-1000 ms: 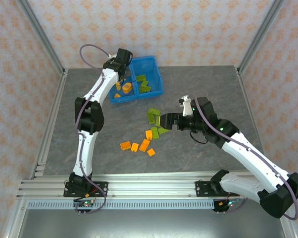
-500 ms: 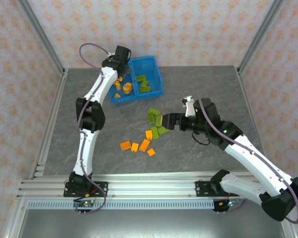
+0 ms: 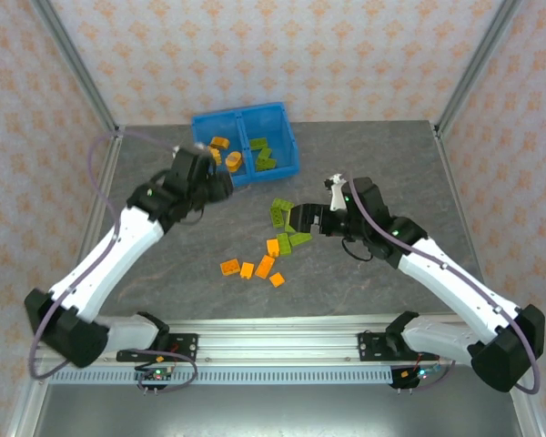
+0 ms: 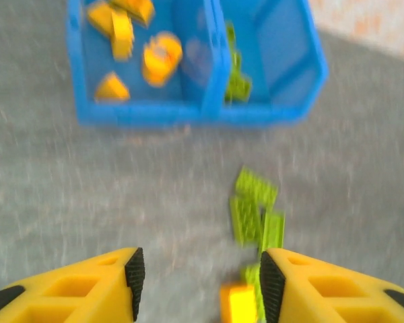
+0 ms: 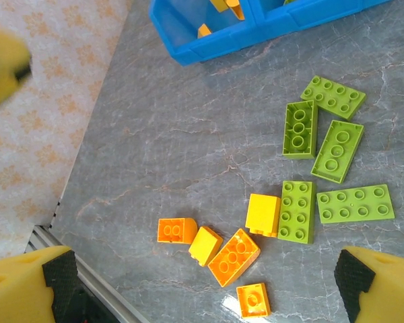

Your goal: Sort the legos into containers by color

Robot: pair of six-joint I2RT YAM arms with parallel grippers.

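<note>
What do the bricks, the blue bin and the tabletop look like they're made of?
Bricks: hard moulded plastic, smooth with a slight sheen and crisp studs.
Blue bin: probably moulded plastic too, with uniform colour and thin walls.
Tabletop: grey, stone-look veining, matte; could be laminate or a printed mat.

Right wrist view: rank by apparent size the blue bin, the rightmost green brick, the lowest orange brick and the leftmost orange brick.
1. blue bin, even cut off by the frame.
2. rightmost green brick.
3. lowest orange brick and leftmost orange brick look about alike; I won't rank them.
</note>
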